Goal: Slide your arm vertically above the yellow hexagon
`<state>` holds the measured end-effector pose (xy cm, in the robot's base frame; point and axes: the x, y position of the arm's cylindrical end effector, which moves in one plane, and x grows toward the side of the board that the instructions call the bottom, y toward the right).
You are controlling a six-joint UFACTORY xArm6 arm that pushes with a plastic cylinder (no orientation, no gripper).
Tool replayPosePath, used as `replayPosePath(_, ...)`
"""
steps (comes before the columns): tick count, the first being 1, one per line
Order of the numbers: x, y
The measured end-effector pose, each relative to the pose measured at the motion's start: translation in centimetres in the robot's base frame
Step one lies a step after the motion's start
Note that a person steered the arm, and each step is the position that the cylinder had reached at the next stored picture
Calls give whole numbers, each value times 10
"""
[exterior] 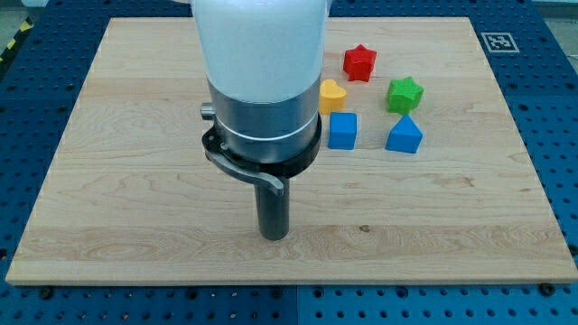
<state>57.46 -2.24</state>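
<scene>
Our tip [274,236] — bare rod, no jaws to open or close — sits near-left of the part-hidden yellow block [332,94], which lies far-right.

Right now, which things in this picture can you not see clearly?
- Yellow block: the arm covers its left part, so I cannot confirm the shape is a hexagon.
- Arm: cut off by the view's top edge.
- Board behind the arm: hidden; more blocks could lie there.
- My tip shows, below-left of the blocks.
</scene>
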Motion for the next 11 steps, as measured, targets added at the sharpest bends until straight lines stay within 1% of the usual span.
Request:
replayPosePath(1, -36, -56)
replayPosePath(2, -57, -103)
replayPosePath(3, -57, -103)
replayPosePath(4, -76, -133)
replayPosePath(5, -151, -156)
replayPosePath(6, -229, -163)
replayPosePath(7, -278, -139)
replayPosePath(8, -300, -58)
replayPosePath(9, -300, -35)
replayPosePath(11, -285, -27)
